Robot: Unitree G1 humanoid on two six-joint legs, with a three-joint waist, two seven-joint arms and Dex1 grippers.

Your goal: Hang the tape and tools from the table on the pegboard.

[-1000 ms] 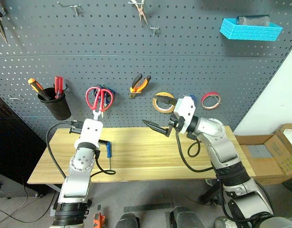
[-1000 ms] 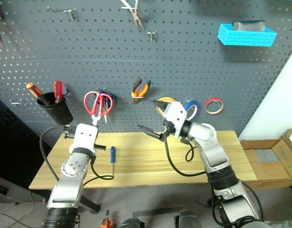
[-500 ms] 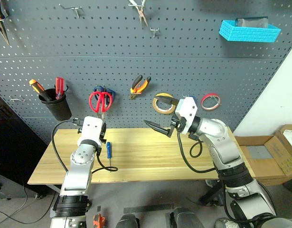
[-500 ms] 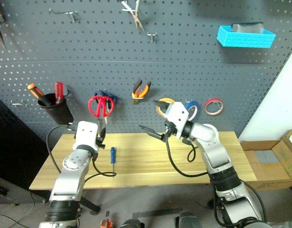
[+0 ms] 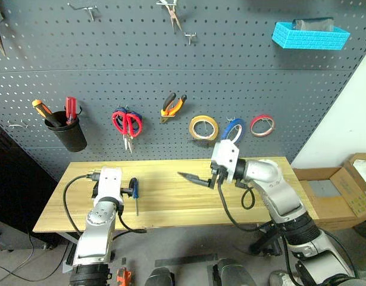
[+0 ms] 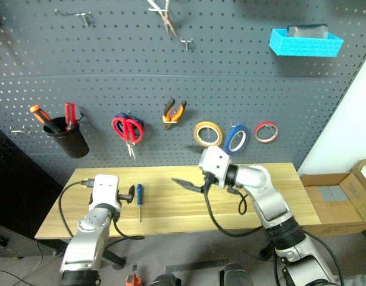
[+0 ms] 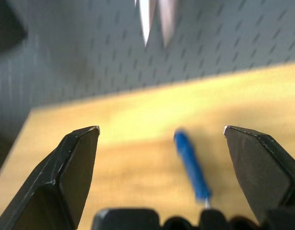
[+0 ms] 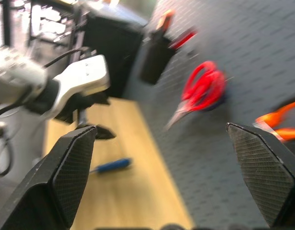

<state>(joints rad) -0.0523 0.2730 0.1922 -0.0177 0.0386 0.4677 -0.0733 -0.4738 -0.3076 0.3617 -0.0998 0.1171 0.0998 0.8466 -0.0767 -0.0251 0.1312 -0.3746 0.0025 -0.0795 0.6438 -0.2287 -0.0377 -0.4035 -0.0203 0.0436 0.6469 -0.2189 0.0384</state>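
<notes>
The blue-handled screwdriver [image 5: 134, 192] lies on the light wood table [image 5: 177, 205], just right of my left gripper [image 7: 161, 128]. That gripper is open and low over the tabletop, with the screwdriver [image 7: 190, 165] ahead between its spread fingers. On the dark grey pegboard [image 5: 111, 59] hang the red scissors [image 5: 127, 124], the orange and black pliers [image 5: 173, 105] and the blue tape [image 5: 232, 129]. My right gripper [image 5: 191, 177] is open and empty above the middle of the table, pointing left.
A yellow tape roll [image 5: 204, 127] and a red-pink tape ring [image 5: 262, 125] hang beside the blue tape. A black cup [image 5: 72, 134] with screwdrivers is at the left. A blue basket [image 5: 310, 36] hangs at the upper right. Cardboard boxes [image 5: 349, 190] stand right of the table.
My left gripper opened and let go of the red scissors, which now hang on the pegboard. It sank toward the table beside the screwdriver. My right gripper dropped a little.
</notes>
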